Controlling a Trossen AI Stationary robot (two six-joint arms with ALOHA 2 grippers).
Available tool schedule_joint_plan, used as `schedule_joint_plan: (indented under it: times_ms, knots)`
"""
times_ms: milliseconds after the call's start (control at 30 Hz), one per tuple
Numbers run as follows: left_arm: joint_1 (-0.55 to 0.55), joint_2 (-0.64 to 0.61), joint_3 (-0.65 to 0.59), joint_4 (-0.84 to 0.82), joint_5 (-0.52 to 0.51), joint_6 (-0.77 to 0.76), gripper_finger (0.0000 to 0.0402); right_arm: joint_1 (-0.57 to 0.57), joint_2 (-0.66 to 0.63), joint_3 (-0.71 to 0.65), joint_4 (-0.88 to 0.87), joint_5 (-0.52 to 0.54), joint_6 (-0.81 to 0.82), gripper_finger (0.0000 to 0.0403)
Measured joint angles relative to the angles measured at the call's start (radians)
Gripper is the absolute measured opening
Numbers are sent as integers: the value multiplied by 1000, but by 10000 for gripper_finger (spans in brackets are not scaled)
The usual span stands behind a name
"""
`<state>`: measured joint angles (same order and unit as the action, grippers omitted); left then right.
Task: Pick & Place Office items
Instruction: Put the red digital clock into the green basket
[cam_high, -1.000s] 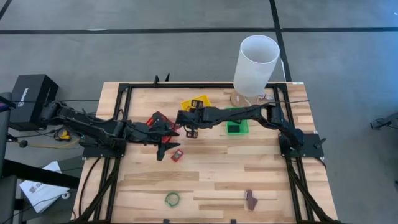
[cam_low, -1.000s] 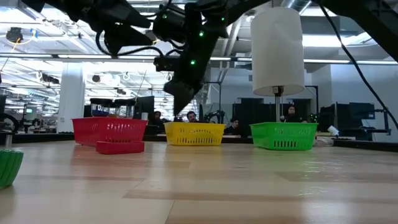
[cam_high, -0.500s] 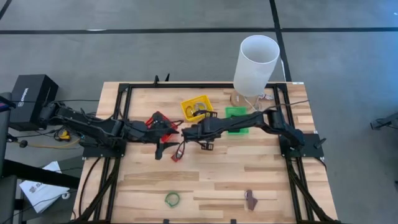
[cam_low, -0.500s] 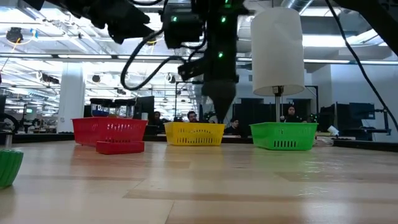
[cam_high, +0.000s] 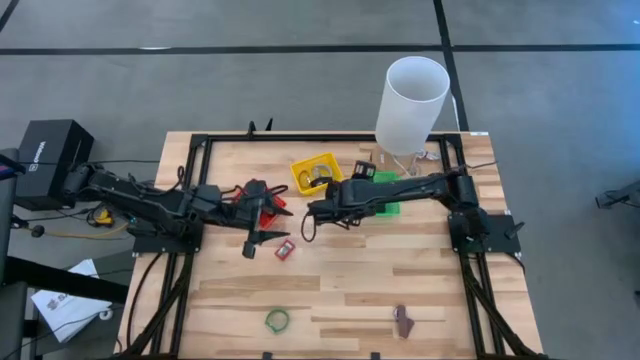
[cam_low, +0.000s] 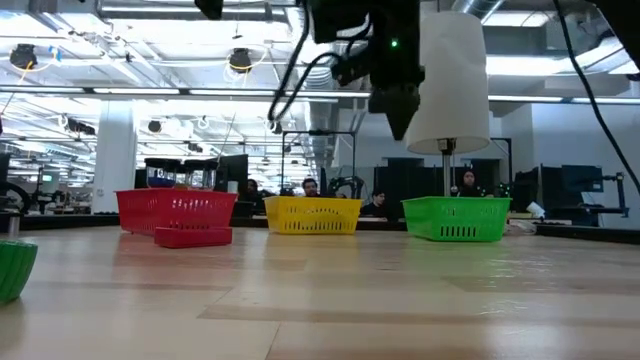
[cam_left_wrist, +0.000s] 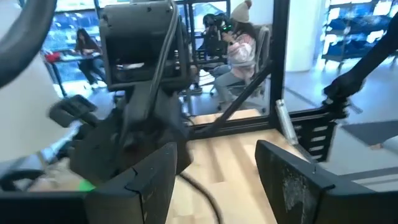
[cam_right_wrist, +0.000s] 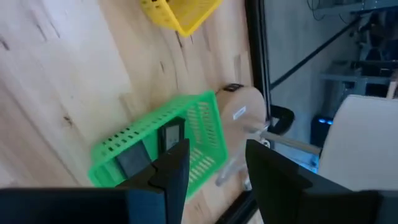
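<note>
**Two arms crowding the middle of the worktop, and that's where this could go sideways**

Both arms are reaching into the same patch. The left gripper hangs with its fingers parted and nothing between them, as its own wrist view shows, and the small red block lies on the worktop just beside it, on the side toward the front edge. The right gripper is raised, close across from the left one, fingers also apart and empty. The green bin sits out ahead of it with a couple of dark rectangular pieces inside.

Biggest risk as I see it: the two grippers are near enough that if both move at once they clip each other. The left half of the left wrist view is largely taken up by the other arm's hardware.

Second worry: the red block is small and flat, so a descent that's slightly off could just shove it along the wood instead of catching it.

Third: the red bin is right behind the left gripper, so a careless lift could snag its rim.

The green ring and brown clip are well apart from both grippers, near the front edge, so they mean long reaches later.
</note>
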<state>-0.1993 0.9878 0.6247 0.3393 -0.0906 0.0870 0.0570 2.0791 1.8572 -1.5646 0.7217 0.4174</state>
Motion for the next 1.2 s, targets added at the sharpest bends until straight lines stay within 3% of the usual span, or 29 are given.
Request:
schedule_joint_plan:
  times_ms: [133, 333, 500, 667, 867, 967, 1100, 1200]
  knots:
    - [0, 0, 0, 0, 2, 54, 213, 31, -109, -107, 15, -7, 39, 148]
    - [0, 0, 0, 3, 2, 55, 213, 112, -314, -402, 107, -9, 97, 147]
    - [0, 0, 0, 8, 2, 55, 213, 188, -508, -682, 325, -17, 118, 147]
    - [0, 0, 0, 8, 2, 22, 213, 263, -677, -879, 614, -26, 130, 147]
    - [-5, 27, 0, 18, 2, -91, 213, 336, -828, -1072, 1024, -54, -150, 147]
    - [-13, 69, -2, 6, 2, -160, 213, 341, -910, -1182, 1244, -133, -302, 147]
    - [-30, 153, -1, 13, 2, -230, 213, 289, -1040, -1311, 1530, -354, -486, 147]
    - [-43, 229, 0, 22, 1, -254, 213, 220, -1120, -1388, 1676, -495, -535, 147]
